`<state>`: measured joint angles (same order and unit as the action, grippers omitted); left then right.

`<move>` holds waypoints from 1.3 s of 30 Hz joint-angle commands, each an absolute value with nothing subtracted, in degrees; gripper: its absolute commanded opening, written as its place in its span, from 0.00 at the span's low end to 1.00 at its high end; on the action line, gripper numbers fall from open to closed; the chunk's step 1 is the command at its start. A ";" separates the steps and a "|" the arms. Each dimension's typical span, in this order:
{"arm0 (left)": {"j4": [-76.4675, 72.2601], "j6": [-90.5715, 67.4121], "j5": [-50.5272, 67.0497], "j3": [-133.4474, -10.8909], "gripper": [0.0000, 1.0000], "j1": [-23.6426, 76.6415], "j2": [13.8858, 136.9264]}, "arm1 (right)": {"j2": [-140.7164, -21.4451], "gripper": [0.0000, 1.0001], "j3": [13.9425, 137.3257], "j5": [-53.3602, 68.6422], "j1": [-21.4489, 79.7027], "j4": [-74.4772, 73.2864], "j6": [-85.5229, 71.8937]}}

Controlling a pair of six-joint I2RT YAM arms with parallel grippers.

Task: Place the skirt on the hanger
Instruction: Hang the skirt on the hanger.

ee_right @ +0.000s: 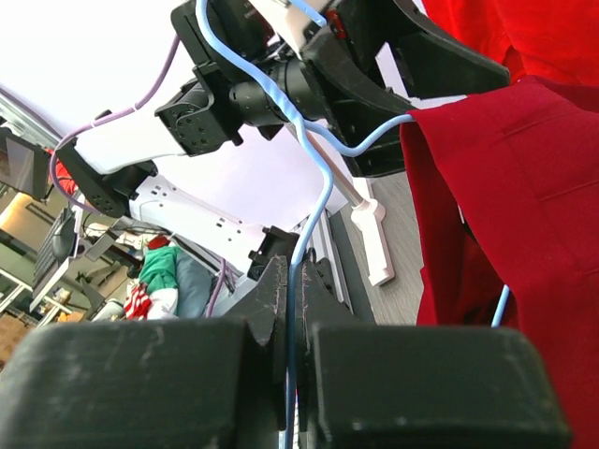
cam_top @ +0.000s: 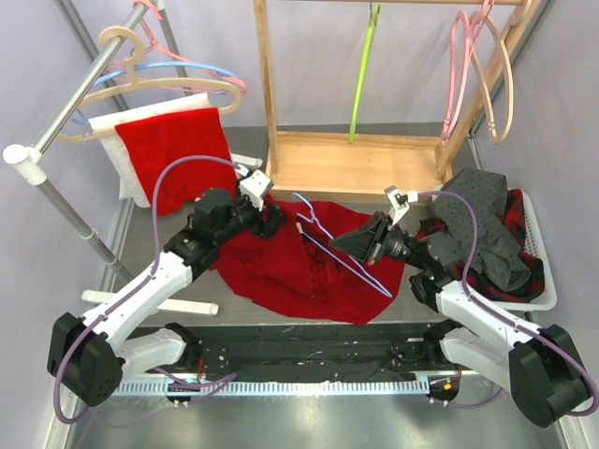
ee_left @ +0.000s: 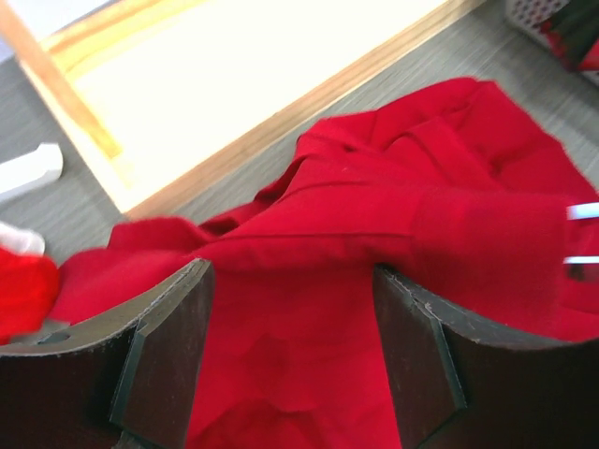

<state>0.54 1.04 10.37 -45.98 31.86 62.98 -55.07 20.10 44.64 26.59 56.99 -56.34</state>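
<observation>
Two robot arms work over a red skirt (cam_top: 309, 267) lying crumpled at the centre of the frame on the grey bench (ee_left: 505, 56), just below the base of a wooden rack (cam_top: 356, 164).

The right pincer (cam_top: 342, 245), reaching in from the right of the overhead view, is clamped narrow on the wire of a pale blue hanger (cam_top: 328, 241). The hanger lies slantwise over the cloth, its hook towards the upper left and its far end near the skirt's lower right edge. The right wrist camera shows the wire (ee_right: 314, 215) running up from between the closed fingertips of that pincer (ee_right: 292, 309). One arm of the wire meets the edge of the red fabric (ee_right: 524, 215) and part of it is hidden behind the cloth.

The left pincer (cam_top: 271, 217) stands at the skirt's upper left edge with its jaws wide. The left wrist camera shows that pincer (ee_left: 292, 337) with its two dark fingers (ee_left: 173, 346) well apart and folds of the skirt (ee_left: 374, 234) filling the gap between them. Whether the fingers touch the cloth cannot be told.

A white basket (cam_top: 538, 290) of dark clothes sits at the right edge of the frame.
</observation>
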 commanded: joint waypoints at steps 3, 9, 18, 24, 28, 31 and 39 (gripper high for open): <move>-7.38 1.94 18.26 -49.48 0.71 31.64 63.10 | -55.81 0.01 22.59 46.14 26.37 61.26 -56.95; -8.26 0.70 25.92 -50.98 0.70 31.73 67.58 | -57.39 0.01 23.38 47.98 26.28 63.72 -59.41; -9.30 0.26 35.32 -51.95 0.65 31.73 68.38 | -58.18 0.01 23.64 50.62 26.19 66.62 -63.45; -11.34 -1.49 40.43 -51.77 0.58 31.73 66.97 | -59.06 0.01 23.82 52.64 26.19 69.61 -66.79; -11.43 -2.55 42.27 -52.03 0.50 31.73 68.20 | -59.68 0.01 23.64 53.26 26.19 71.18 -68.37; -12.39 -3.43 43.06 -51.68 0.49 31.73 68.20 | -60.73 0.01 23.64 53.88 26.19 72.77 -70.13; -11.35 -4.57 44.30 -51.24 0.65 31.73 65.57 | -62.84 0.01 23.82 54.14 26.19 74.62 -72.33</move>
